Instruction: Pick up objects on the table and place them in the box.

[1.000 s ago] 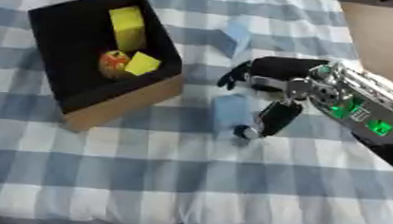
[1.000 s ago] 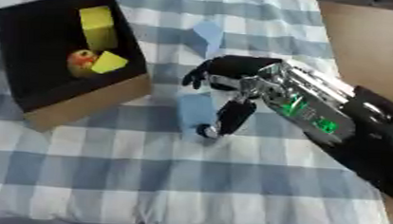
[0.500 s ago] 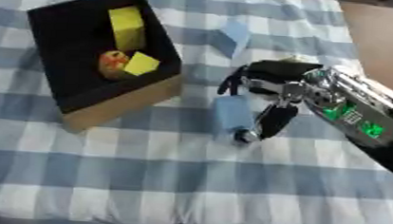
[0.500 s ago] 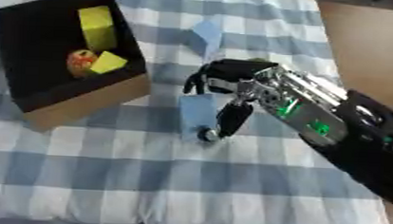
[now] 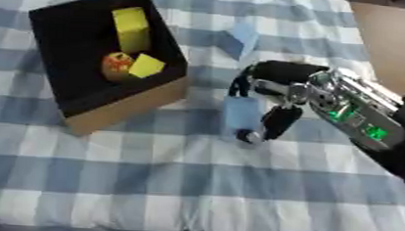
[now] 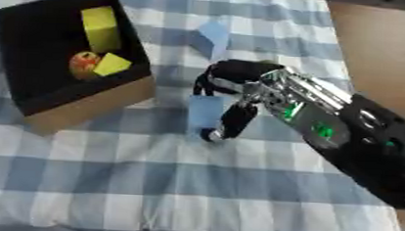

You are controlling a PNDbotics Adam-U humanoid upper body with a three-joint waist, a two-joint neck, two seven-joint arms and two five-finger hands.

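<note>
Light-blue block [image 5: 240, 115] stands upright on the surface [image 5: 151, 184], just to the right of the box's near corner and roughly at the middle of the view. The right hand [image 5: 280, 91] comes in from the right side and is curled about this block: its dark fingers [image 5: 246, 80] hook over the block's top edge from behind, and the thumb [image 5: 278, 123] lies down along the block's right face, its tip near the base, where a small pale round spot shows. The block's foot seems to touch the cloth, though I cannot tell for certain. The forearm behind the hand is silver and black with small green lights or markings; whatever they say cannot be read.

The surface is covered with a blue-and-white checked cloth. To the left sits the box [image 5: 125, 111], black inside with tan cardboard walls, set askew. Within it lie a tall yellow block [image 5: 131, 28] toward the far wall, a small yellow wedge [image 5: 146, 65] nearer the front, and a red-and-orange round thing [image 5: 115, 65] touching that wedge on its left.

Farther off, beyond the hand, a second light-blue piece [image 5: 241, 38] rests on the cloth, well apart from the box. No writing or brand shows on any of these things.
</note>
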